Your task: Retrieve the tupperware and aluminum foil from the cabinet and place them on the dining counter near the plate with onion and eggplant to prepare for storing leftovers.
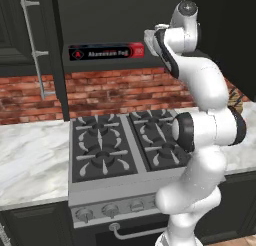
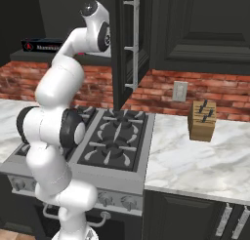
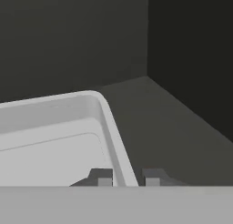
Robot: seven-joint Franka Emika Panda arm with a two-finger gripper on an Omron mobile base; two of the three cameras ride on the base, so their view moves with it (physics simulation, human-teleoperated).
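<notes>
From the left base view, I see my arm reaching up into the open cabinet (image 1: 30, 40) above the stove (image 1: 125, 150). The foil (image 1: 106, 52) lies on the shelf, its long side running left to right, red end toward my arm. It sits to the left of my wrist. The claw itself is hidden behind the arm here.

From the right base view, the arm goes up past the open cabinet door (image 2: 128, 44). The foil (image 2: 41, 45) peeks out on the shelf behind the arm. A knife block (image 2: 202, 119) stands on the bench (image 2: 195, 161), well apart from my work.

In the hand view, the claw (image 3: 127, 176) is right at the tupperware (image 3: 59, 141). One finger (image 3: 102, 176) is inside the tub and the other is outside, so the right wall runs between them. The fingers sit close on each side of the wall, but I cannot tell if they squeeze it yet. The tub is empty. I think the next move is to pinch this wall and lift the tub out.
</notes>
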